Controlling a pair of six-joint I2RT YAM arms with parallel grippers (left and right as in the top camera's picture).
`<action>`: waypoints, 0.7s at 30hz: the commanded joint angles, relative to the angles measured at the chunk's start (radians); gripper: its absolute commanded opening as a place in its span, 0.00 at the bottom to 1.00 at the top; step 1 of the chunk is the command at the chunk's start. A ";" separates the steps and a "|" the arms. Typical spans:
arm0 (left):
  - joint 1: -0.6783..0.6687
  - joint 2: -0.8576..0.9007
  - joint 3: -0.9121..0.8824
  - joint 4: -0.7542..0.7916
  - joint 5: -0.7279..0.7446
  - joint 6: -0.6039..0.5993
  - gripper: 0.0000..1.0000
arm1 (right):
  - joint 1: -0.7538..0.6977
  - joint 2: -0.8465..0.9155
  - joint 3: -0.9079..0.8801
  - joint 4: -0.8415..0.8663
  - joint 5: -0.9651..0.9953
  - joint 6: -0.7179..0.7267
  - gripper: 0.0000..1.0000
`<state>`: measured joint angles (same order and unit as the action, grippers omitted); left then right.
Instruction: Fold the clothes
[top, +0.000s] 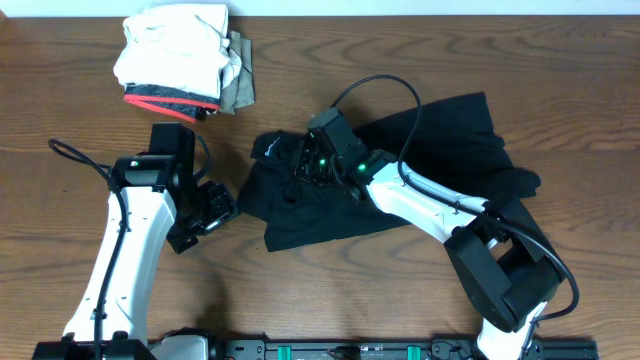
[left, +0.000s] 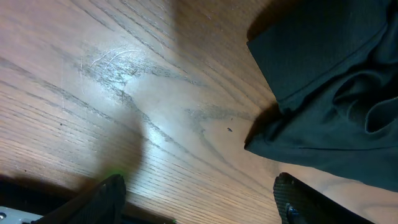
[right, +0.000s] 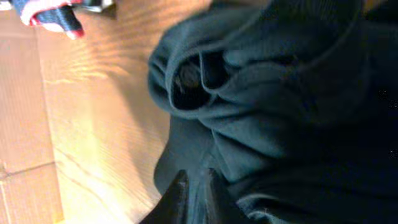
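A black garment (top: 440, 150) lies crumpled across the middle of the wooden table (top: 560, 60). My left gripper (top: 205, 215) is open and empty, just left of the garment's left edge; in the left wrist view its fingers (left: 199, 199) straddle bare wood with the garment (left: 336, 93) at the upper right. My right gripper (top: 305, 165) sits on the garment's upper left part. In the right wrist view its fingers (right: 194, 186) are shut with nothing pinched between them.
A stack of folded clothes (top: 180, 60), white on top with red and olive layers, sits at the back left; its edge shows in the right wrist view (right: 50, 12). The right arm's cable loops over the garment (top: 400, 100).
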<state>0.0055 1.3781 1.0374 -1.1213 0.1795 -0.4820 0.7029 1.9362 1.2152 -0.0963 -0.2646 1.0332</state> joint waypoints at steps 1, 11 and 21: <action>0.005 -0.004 -0.006 -0.003 -0.011 0.037 0.78 | 0.010 0.010 0.000 0.004 0.064 -0.025 0.27; 0.003 -0.009 -0.006 -0.001 0.026 0.115 0.78 | -0.031 -0.080 0.040 -0.192 0.074 -0.141 0.23; 0.003 -0.008 -0.006 0.026 0.026 0.103 0.79 | 0.021 -0.165 0.046 -0.479 0.063 -0.135 0.61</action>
<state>0.0055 1.3781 1.0374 -1.0958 0.2031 -0.3912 0.6926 1.7550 1.2499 -0.5701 -0.2012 0.9047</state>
